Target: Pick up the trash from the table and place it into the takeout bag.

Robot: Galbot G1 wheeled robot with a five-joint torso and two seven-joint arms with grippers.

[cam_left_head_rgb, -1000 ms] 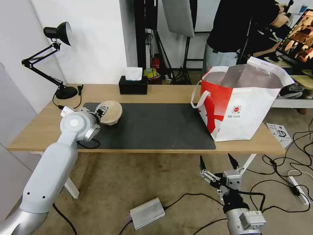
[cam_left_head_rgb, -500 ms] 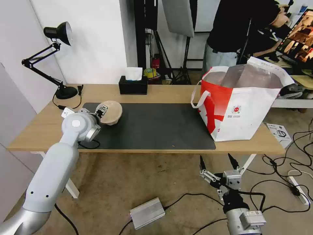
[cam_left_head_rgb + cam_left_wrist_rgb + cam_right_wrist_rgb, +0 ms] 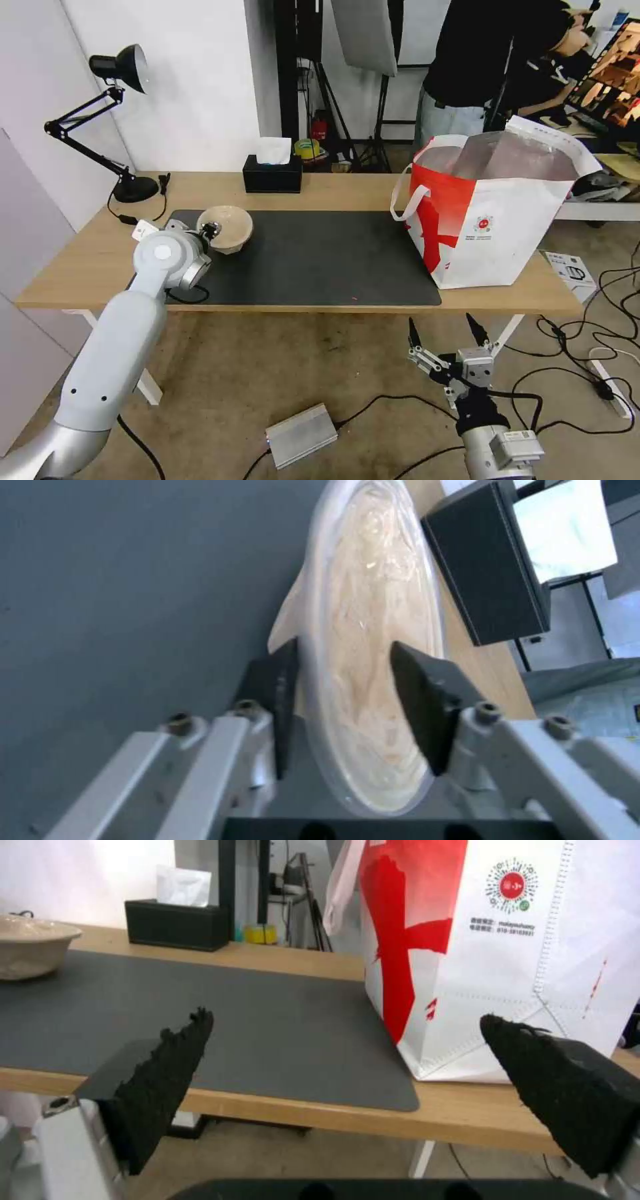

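The beige paper bowl (image 3: 227, 227) sits level at the back-left end of the dark mat (image 3: 320, 257) on the table (image 3: 347, 185). My left gripper (image 3: 209, 232) is closing at its left rim. In the left wrist view, one finger (image 3: 275, 680) lies against the bowl's (image 3: 373, 630) outer wall and the other finger (image 3: 423, 700) is inside it, with a gap to the rim. The takeout bag (image 3: 497, 220) stands open at the table's right end. My right gripper (image 3: 441, 327) hangs open below the table's front edge, facing the bag (image 3: 520, 940).
A black tissue box (image 3: 271, 175) stands at the back of the table and a desk lamp (image 3: 123, 73) at the back left. On the floor lie a silver box (image 3: 301, 435) and cables (image 3: 587, 373). A person stands behind the bag.
The bowl has stayed level, its inside still showing. My left arm has shifted slightly to the right. The right arm has not moved.
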